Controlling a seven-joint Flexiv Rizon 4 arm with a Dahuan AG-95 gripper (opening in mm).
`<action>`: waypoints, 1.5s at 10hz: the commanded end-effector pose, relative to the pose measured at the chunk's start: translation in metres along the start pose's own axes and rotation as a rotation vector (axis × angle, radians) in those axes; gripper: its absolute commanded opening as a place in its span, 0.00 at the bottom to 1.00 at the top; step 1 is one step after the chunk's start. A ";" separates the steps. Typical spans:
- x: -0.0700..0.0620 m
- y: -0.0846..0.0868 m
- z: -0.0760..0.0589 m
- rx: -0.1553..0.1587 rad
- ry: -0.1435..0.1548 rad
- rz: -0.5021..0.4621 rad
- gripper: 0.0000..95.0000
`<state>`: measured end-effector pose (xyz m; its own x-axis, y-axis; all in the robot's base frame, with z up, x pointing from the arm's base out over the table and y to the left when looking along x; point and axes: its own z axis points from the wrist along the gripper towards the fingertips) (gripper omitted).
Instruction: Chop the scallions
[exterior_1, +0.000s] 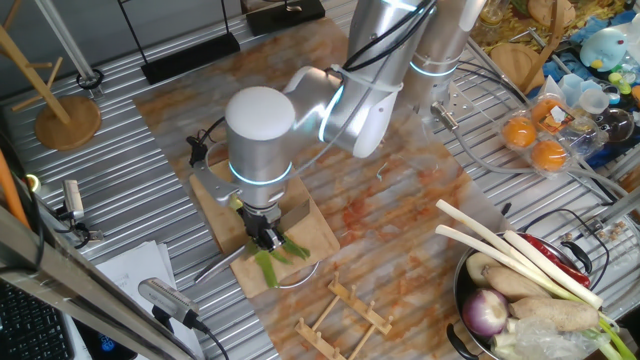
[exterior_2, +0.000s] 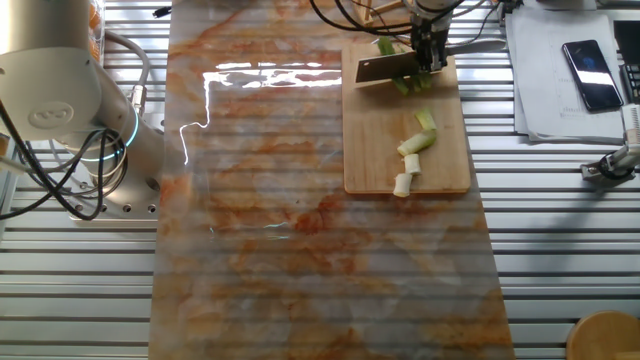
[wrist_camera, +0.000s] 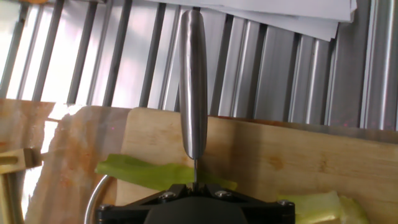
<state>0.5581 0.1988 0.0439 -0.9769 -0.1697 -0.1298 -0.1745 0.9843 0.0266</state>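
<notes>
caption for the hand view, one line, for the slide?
Gripper holds the knife over green scallion leaves on the cutting board.

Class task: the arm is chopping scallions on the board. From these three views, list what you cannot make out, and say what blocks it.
- Knife edge meeting the scallions: too small; in the hand view only the handle shows.
- Cut pieces: mostly outside the hand view.
</notes>
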 end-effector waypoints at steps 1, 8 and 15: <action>0.012 -0.003 0.030 -0.008 0.000 -0.014 0.00; 0.000 -0.004 0.027 -0.002 -0.007 -0.026 0.00; 0.009 -0.006 0.035 0.016 0.005 -0.047 0.00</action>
<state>0.5500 0.1929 0.0441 -0.9657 -0.2249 -0.1296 -0.2261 0.9741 -0.0050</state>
